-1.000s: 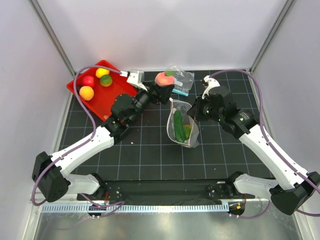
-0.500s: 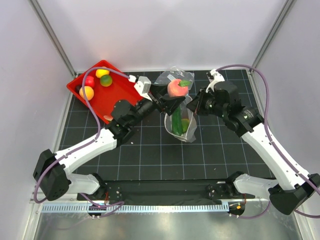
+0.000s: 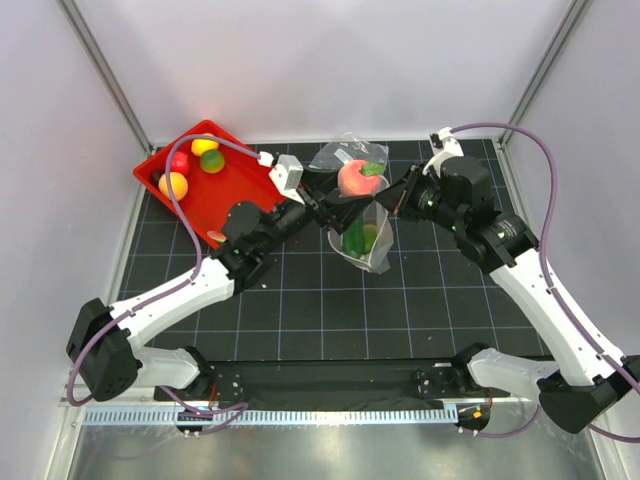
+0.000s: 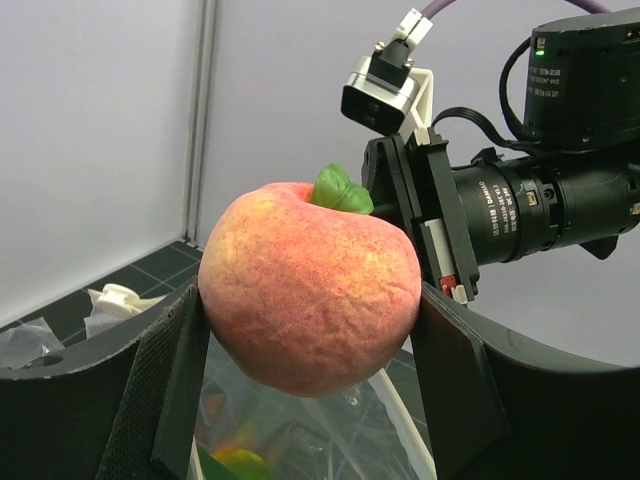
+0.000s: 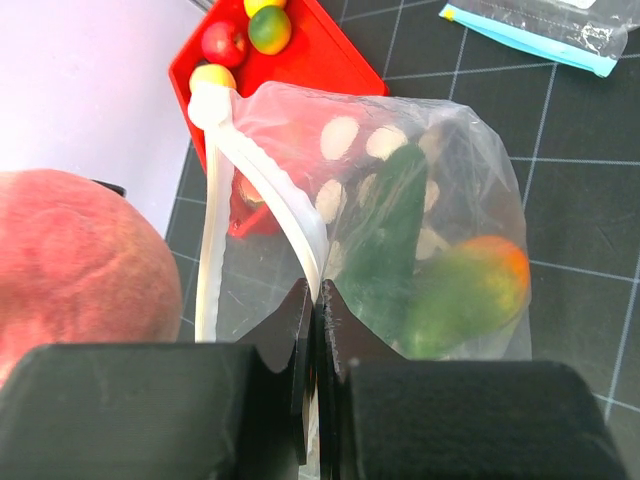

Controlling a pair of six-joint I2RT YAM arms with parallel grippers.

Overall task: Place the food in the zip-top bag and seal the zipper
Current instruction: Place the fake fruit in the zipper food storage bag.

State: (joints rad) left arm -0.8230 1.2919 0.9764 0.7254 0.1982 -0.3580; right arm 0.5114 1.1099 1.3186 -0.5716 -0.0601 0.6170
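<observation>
peach sits clamped in your left tool, just above the mouth of the dotted bag, which your right tool holds up, pinched on the zipper strip. centre it over the opening and lower before letting go.

Stuff you can't really make out here

From the left wrist the peach blocks nearly the whole bag, and the left fingers cover the peach's sides; only a sliver of green and yellow shows at the bottom edge, too cropped to name. From the right wrist the peach is cut off by the left edge and by the right fingers, which are just dark blur, and the zipper vanishes between them. The tray and small pouch run off the top. From above, the bag's mouth is hidden under the peach.
</observation>
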